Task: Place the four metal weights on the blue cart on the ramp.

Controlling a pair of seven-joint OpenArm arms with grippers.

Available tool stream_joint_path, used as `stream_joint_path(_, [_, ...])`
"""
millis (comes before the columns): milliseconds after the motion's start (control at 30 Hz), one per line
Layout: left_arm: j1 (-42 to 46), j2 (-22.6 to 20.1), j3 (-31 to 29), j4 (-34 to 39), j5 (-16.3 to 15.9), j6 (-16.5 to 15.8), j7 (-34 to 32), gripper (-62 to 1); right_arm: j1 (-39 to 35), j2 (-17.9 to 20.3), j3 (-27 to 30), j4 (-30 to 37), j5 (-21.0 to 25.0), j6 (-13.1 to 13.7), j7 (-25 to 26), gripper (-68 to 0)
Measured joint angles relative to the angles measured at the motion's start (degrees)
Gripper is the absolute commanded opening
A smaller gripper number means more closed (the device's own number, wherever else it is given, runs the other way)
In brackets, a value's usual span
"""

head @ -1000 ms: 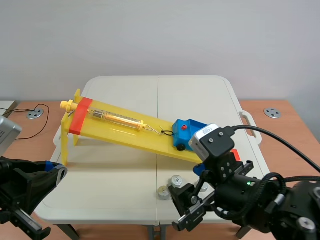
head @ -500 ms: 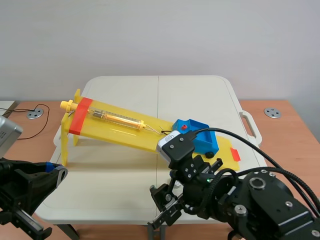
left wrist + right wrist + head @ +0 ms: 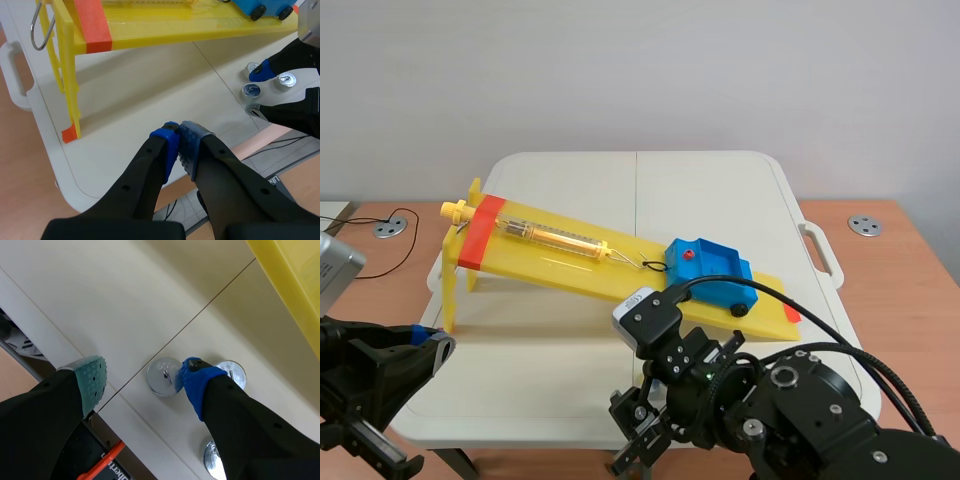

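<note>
One table [image 3: 570, 180] bears the ramp [image 3: 560, 265], and the cart [image 3: 708, 268] sits near its low end. I see my right gripper [image 3: 144, 377] partly open and empty, down over three weights [image 3: 162, 377] on the table by the ramp. My left gripper [image 3: 179, 142] is pinched together, empty, over the table's near edge.

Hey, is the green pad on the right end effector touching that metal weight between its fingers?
Apart. The right wrist view shows bare table between the green pad and the weight.
</note>
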Motion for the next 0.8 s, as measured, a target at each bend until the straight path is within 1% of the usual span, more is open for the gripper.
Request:
stream_joint_path(100, [0.0,0.0,0.0,0.0,0.0,0.0,0.1,-57.3,0.7,-0.3,-0.6,-1.6,-0.4,0.0,0.3,-36.1])
stream_joint_path(200, [0.0,0.0,0.0,0.0,0.0,0.0,0.3,-57.3,0.7,-0.7,-0.7,-2.3,-0.4,-0.2,1.6,-39.6])
stream_joint_path(267, [0.0,0.0,0.0,0.0,0.0,0.0,0.4,-57.3,0.7,-0.8,-0.7,-2.7,-0.4,-0.2,2.3,-40.7])
stream_joint_path(367, [0.0,0.0,0.0,0.0,0.0,0.0,0.4,-57.3,0.7,-0.8,-0.7,-3.3,-0.4,-0.2,3.5,-47.4])
stream_joint_path(600, [0.0,0.0,0.0,0.0,0.0,0.0,0.4,-57.3,1.2,-0.8,-0.7,-3.7,-0.4,-0.4,4.4,-67.2])
stream_joint_path(800, [0.0,0.0,0.0,0.0,0.0,0.0,0.4,-57.3,1.4,-0.8,-0.7,-3.7,-0.3,-0.4,4.4,-66.9])
